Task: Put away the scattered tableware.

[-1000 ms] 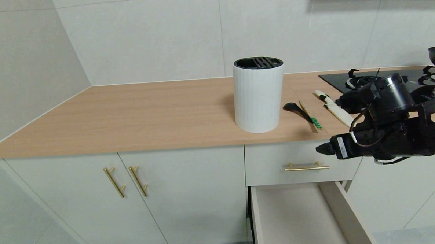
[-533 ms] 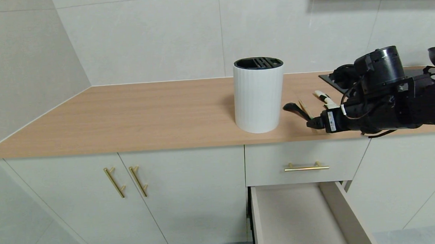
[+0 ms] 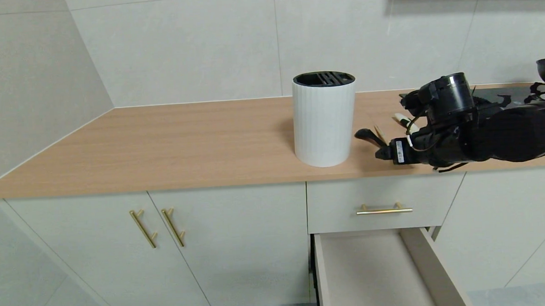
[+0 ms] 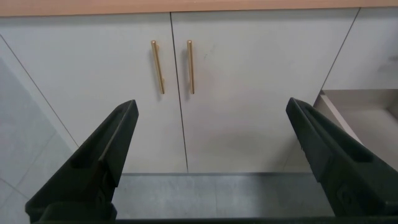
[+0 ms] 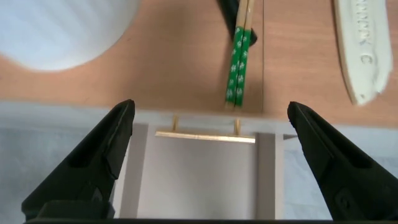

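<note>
Raised and advanced, right gripper now hovers tilted downward over the counter front edge, jaws spread wide, facing the chopsticks.

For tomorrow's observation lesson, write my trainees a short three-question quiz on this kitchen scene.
1. True or false: the lower drawer is pulled open.
2. The green-tipped chopsticks lie on: A the countertop; B the drawer's floor; C a plate.
3. Fill in: the right claw is ___ (open or shut).
Key: 1 true; 2 A; 3 open.
</note>
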Robot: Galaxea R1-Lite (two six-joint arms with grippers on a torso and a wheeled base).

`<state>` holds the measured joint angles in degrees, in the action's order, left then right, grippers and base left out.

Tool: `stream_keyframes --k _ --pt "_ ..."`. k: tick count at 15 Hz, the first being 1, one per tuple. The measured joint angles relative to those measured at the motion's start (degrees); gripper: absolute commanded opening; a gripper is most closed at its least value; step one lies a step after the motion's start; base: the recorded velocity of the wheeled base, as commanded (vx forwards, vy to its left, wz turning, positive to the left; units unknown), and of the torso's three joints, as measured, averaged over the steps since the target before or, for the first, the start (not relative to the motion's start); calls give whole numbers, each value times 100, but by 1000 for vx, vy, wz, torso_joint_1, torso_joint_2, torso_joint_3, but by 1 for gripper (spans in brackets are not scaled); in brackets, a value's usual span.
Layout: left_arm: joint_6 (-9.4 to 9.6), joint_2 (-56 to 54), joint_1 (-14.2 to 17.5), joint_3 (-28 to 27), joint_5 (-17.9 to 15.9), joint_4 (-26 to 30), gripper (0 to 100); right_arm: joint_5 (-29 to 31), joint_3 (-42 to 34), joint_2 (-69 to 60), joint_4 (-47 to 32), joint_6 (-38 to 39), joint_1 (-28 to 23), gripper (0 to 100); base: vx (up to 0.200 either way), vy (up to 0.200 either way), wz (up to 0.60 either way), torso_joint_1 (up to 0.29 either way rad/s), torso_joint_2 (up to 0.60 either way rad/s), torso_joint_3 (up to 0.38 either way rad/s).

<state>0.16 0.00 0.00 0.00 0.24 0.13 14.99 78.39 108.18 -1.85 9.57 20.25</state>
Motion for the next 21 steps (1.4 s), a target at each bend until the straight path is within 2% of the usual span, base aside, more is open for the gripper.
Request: stream_keyframes --k 3,12,13,21 --pt "0 0 0 0 0 2 100 -6 0 295 573 -11 -210 100 0 0 0 0 0 0" --pt "2 0 0 0 0 0 100 -9 -16 538 579 -16 -256 100 0 0 0 0 0 0" --pt "2 0 0 0 0 0 100 -11 -16 546 579 -13 -252 0 0 0 0 0 0 0" --pt "2 0 0 0 0 2 100 -9 -16 563 579 -10 -252 0 0 0 0 0 0 0"
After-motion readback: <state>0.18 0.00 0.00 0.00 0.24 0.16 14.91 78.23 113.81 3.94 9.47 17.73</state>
